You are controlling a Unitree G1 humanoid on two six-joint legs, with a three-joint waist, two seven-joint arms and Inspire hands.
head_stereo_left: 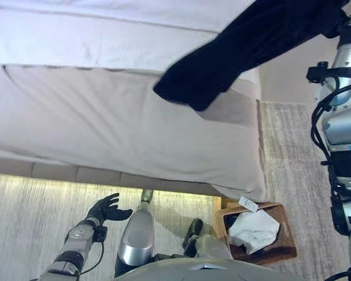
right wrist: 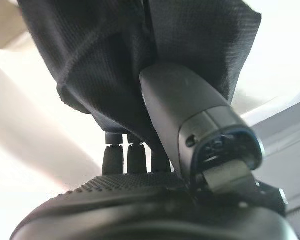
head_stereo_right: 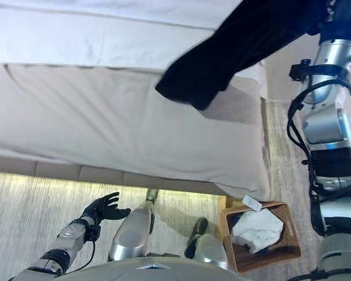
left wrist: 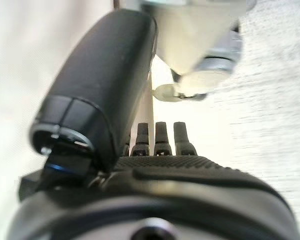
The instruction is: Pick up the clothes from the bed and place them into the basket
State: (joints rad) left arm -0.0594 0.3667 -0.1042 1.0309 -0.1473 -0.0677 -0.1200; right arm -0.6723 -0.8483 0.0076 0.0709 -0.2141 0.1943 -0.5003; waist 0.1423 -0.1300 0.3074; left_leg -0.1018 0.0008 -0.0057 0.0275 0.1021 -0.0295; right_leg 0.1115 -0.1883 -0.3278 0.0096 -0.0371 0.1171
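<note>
Black knit garment (head_stereo_left: pixel 234 52), soft and limp, hangs clear above the bed's (head_stereo_left: pixel 105 129) right edge, its long axis slanting down toward the mattress. Right hand (right wrist: pixel 190 115) grasps its upper end. Left hand (head_stereo_left: pixel 105 209) relaxed, empty. Woven basket (head_stereo_left: pixel 284 243) holds white cloth (head_stereo_left: pixel 254 229).

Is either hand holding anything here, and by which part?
The right hand pinches a dark garment by one end; the rest hangs over the bed. The left hand is open and holds nothing.
</note>
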